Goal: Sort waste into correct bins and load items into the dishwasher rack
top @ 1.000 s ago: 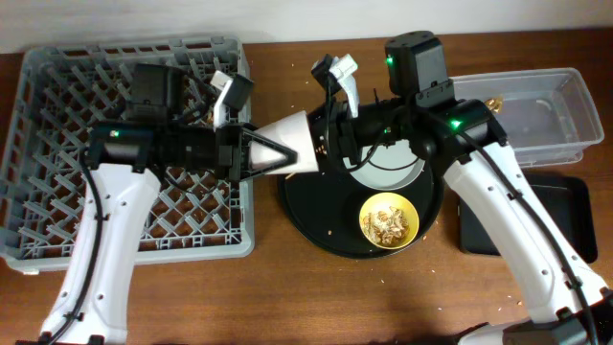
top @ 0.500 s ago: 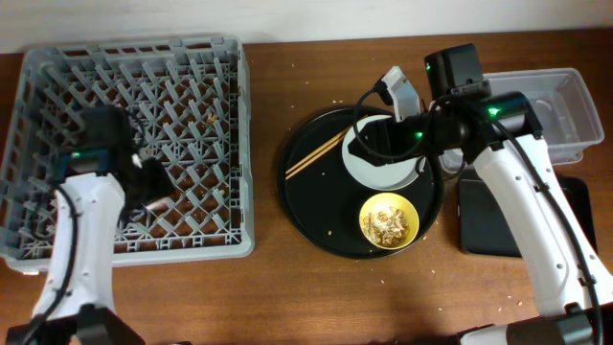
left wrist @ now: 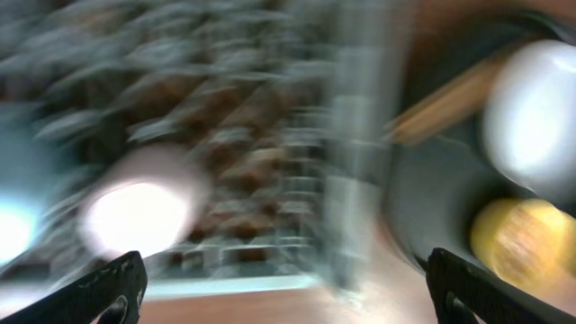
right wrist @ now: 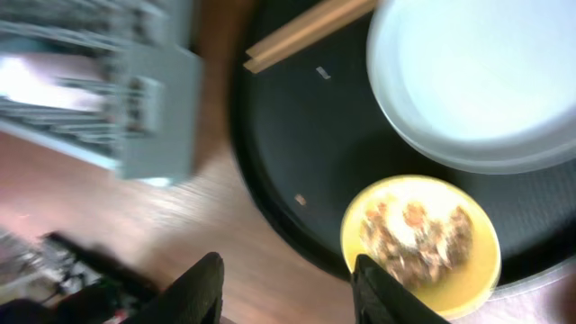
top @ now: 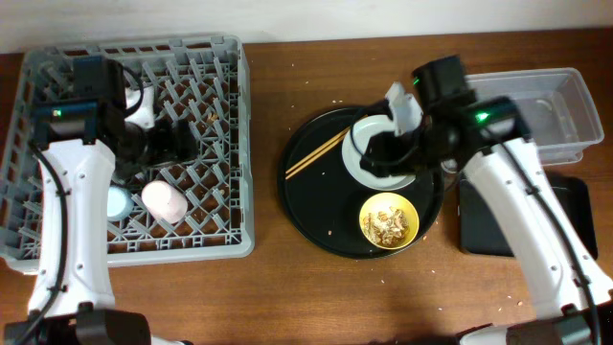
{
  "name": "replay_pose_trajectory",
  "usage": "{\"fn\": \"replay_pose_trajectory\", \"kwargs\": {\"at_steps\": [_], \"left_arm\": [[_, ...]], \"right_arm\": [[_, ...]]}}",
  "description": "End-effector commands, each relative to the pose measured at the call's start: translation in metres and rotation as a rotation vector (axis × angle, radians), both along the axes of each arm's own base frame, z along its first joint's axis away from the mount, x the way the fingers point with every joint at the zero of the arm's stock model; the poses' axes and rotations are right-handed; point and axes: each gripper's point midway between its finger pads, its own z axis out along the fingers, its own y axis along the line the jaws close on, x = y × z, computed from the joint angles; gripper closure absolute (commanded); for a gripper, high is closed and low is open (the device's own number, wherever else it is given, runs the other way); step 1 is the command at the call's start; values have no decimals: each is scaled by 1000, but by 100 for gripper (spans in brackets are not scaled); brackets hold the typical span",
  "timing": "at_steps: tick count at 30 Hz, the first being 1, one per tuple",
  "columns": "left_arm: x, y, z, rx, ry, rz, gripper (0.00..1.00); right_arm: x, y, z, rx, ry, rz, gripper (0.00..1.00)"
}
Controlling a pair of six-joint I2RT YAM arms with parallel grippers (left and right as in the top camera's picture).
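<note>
Brown wooden desk (top: 287, 287) under everything, speckled with pale crumbs around the round black tray (top: 316, 206); strip of pale wall (top: 287, 14) along the far edge. Grey dishwasher rack (top: 57, 244) at the left, with the pink cup (top: 161, 203) and the blue cup (top: 119, 202) side by side on its lattice floor. On the round tray: chopsticks (top: 316, 155) lying slantwise at the left, pale plate (top: 359, 163) at the far side, yellow bowl (top: 365, 217) at the near side, holding beige food scraps (top: 387, 222). Clear tub (top: 565, 105) at the far right, flat black tray (top: 575, 216) just nearer. Left gripper (left wrist: 288, 297) above the rack, fingers spread wide, holding nothing; wrist view badly blurred. Right gripper (right wrist: 288, 297) over the plate and bowl, likewise parted and empty.
</note>
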Motion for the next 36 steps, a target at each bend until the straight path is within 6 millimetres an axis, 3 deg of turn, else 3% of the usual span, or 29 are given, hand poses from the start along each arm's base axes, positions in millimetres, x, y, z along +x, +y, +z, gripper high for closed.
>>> {"fn": "replay_pose_trajectory", "kwargs": {"at_steps": [1, 3, 7, 10, 13, 15, 17, 18, 21, 22, 24, 26, 28, 29, 31, 33, 36], "left_arm": [[-13, -81, 70, -340, -266, -422, 1], [-16, -82, 74, -344, -272, -425, 1], [-16, -82, 73, -344, -272, -425, 1], [-15, -76, 69, -302, -262, -411, 1], [-14, -76, 69, -302, -263, -411, 1], [-15, -76, 69, -302, -262, -411, 1], [-15, -76, 68, -303, -259, -410, 1], [-15, -76, 68, -303, -259, -410, 1], [-15, -76, 68, -303, -260, -410, 1], [-15, -76, 68, -303, -260, -410, 1], [-15, -76, 68, -303, -260, -410, 1], [-15, -76, 68, -303, -259, -410, 1], [-15, -76, 68, -303, -260, -410, 1], [-15, -76, 68, -303, -259, -410, 1], [-15, -76, 68, -303, -260, -410, 1], [-15, -76, 68, -303, -259, -410, 1], [-15, -76, 68, -303, -259, -410, 1]], "right_arm": [[-17, -13, -48, -247, 60, -110, 53], [-32, -14, -100, -392, 79, -77, 53], [-35, -3, -157, -387, 33, 8, 69], [-28, 2, -167, -370, -16, 40, 73], [-37, 16, -175, -346, 1, 144, 73], [-43, 13, -199, -394, 72, 132, 74], [-44, 5, -210, -437, 103, 74, 90], [-43, 5, -209, -439, 100, 69, 96], [-37, 10, -190, -411, 83, 43, 96], [-34, 17, -174, -360, 56, 41, 96], [-22, 16, -120, -188, -23, -81, 96], [-11, -6, -67, -17, -102, -195, 96], [-3, -37, -38, 63, -157, -292, 96], [5, -67, -26, 94, -188, -377, 96], [12, -100, -25, 140, -207, -404, 96], [17, -133, -41, 230, -211, -459, 96], [18, -164, -55, 498, -300, -461, 96]]}}
